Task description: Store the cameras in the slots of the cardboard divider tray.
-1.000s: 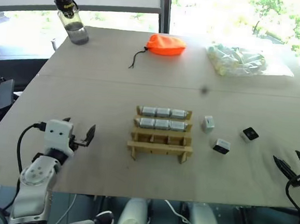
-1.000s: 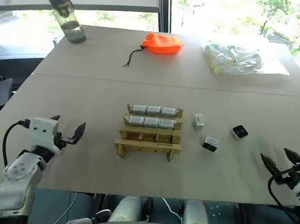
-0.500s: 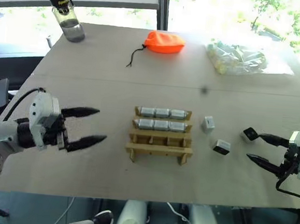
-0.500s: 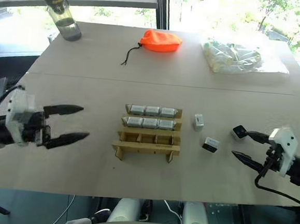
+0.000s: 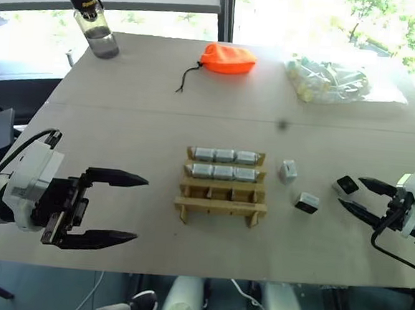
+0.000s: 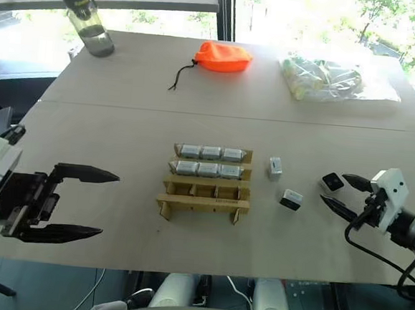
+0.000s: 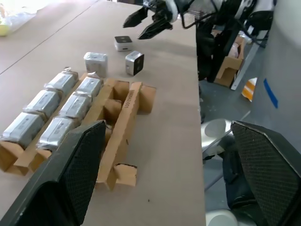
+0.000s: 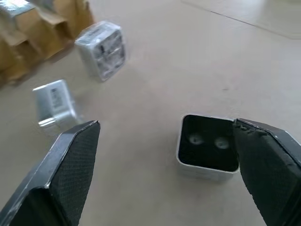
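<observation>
Tan cardboard forms the tray (image 5: 221,186) at mid-table; its two far rows hold six cameras (image 5: 225,164), while the near row stands empty. Three loose cameras sit to its right: one (image 5: 287,171) just beside the tray, one (image 5: 306,202) nearer the table edge, one (image 5: 346,185) farther right, black face up. The right gripper (image 5: 357,193) has its fingers spread wide, empty, tips next to that last camera. The left gripper (image 5: 113,209) hangs left of the tray, fingers wide apart, holding nothing.

The right wrist view shows two round lenses on the black face (image 8: 209,147); a pale label on another camera (image 8: 55,98) is unreadable. The far edge carries a bottle (image 5: 93,22), an orange pouch (image 5: 229,60) and a clear bag (image 5: 332,81).
</observation>
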